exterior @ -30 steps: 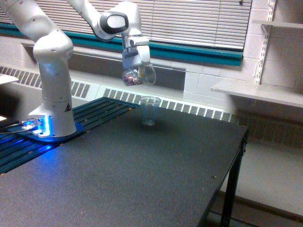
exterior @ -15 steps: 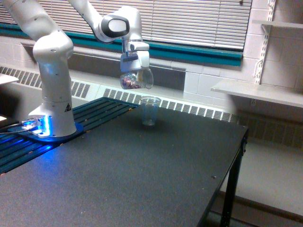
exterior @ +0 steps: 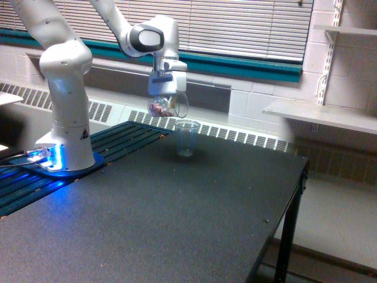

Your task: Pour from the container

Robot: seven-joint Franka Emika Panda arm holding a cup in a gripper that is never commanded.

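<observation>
Gripper (exterior: pixel 165 94) clamped on small cup (exterior: pixel 166 106) of dark bits, tipped sideways, mouth toward taller cup (exterior: pixel 187 138) near table's (exterior: pixel 177 218) far edge, held just above its rim, probably for pouring.

End effector (exterior: pixel 163 97) gripping tilted container (exterior: pixel 166 106) — dark bits inside, above upright tapered cup (exterior: pixel 186 138), black table (exterior: pixel 177 218)

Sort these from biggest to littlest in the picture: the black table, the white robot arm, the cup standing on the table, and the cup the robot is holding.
1. The black table.
2. The white robot arm.
3 and 4. The standing cup and the held cup look about alike, so I won't rank them.
</observation>
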